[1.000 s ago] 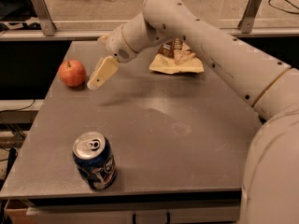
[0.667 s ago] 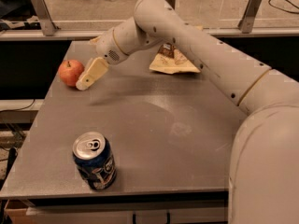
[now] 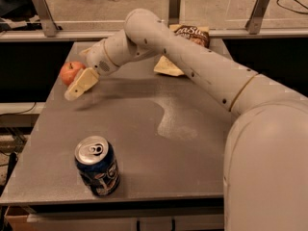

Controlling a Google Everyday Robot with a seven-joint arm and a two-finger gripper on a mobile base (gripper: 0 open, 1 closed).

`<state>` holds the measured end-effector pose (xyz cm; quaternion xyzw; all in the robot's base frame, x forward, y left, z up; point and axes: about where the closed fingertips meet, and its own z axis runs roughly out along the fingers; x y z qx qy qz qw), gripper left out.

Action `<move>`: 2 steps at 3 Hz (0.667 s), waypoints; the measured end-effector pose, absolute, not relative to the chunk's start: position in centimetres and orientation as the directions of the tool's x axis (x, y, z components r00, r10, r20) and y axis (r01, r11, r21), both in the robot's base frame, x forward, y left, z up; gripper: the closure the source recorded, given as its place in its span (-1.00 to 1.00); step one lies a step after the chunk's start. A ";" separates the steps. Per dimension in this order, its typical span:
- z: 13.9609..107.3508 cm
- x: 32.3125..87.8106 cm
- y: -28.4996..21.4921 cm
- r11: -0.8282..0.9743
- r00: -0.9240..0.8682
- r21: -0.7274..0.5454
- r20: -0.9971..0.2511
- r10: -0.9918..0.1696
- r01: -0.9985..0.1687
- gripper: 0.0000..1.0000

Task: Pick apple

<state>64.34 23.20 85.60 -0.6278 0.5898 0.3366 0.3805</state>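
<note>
The apple point(image 3: 70, 71) is small, round and red-orange. It sits near the far left edge of the grey table point(image 3: 159, 143). My gripper point(image 3: 76, 88) reaches in from the right at the end of the white arm point(image 3: 192, 66). It is low over the table, right up against the apple's front right side, and it covers part of the apple. I cannot tell whether it touches the apple.
A blue drink can point(image 3: 97, 166) stands upright near the table's front left. A brown and yellowish chip bag point(image 3: 192, 34) lies at the back, behind the arm. A rail with metal posts point(image 3: 42, 11) runs behind the table.
The gripper has moved left and a little down across the table, from beside the apple to right against it. The apple and the can have not moved.
</note>
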 end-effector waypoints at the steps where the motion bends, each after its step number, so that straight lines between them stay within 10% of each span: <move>1: 84.6 64.2 24.1 -0.010 0.064 -0.067 -0.880 -0.471 -0.998 -0.65; 2: 84.8 64.2 24.3 -0.002 0.063 -0.069 -0.890 -0.451 -0.998 -0.19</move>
